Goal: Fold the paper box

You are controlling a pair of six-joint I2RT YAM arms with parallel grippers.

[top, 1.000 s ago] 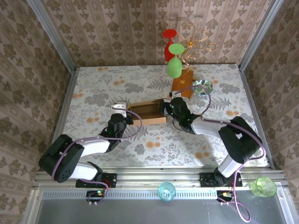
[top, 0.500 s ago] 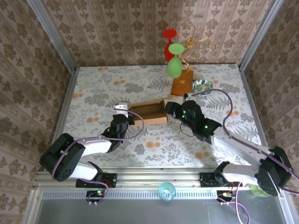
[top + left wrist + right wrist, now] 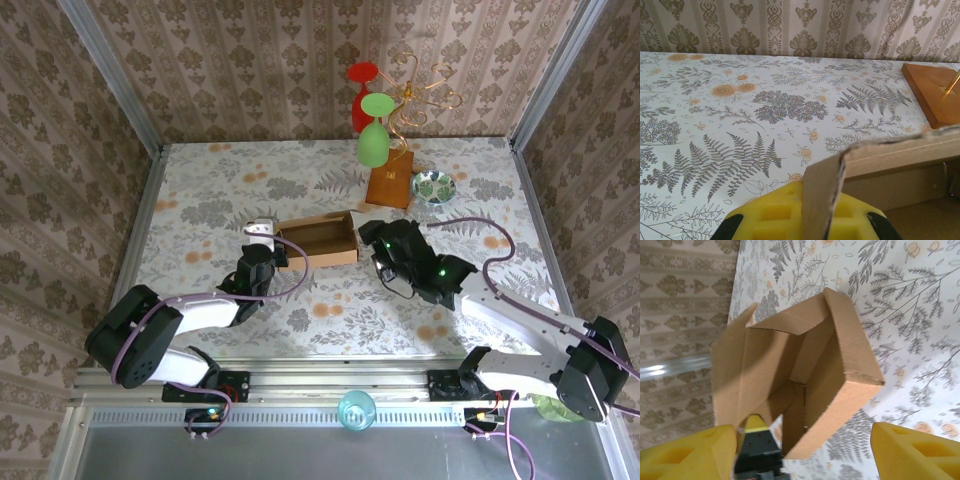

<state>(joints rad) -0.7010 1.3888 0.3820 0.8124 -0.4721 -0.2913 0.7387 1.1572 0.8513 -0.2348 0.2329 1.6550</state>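
The paper box (image 3: 318,240) is a light-brown cardboard mailer lying mid-table with its walls partly raised and its top open. My left gripper (image 3: 264,247) is shut on the box's left end. In the left wrist view a cardboard flap (image 3: 824,192) stands pinched between the yellow pads (image 3: 772,215). My right gripper (image 3: 369,243) stands open just off the box's right end, not touching it. In the right wrist view the box (image 3: 840,355) lies ahead between the spread yellow fingers (image 3: 687,450), its hollow inside facing the camera, and the left gripper's dark tip (image 3: 756,440) shows at the far end.
A wooden block (image 3: 390,185) carrying a gold wire stand with red and green glasses stands behind the box's right end. A small patterned bowl (image 3: 434,185) sits beside it. A blue cup (image 3: 356,408) and a green cup (image 3: 563,400) rest on the near rail.
My right gripper has let go of the box's right end and drawn back toward the near right, its arm swinging out. The box has shifted slightly; the left gripper keeps its hold.
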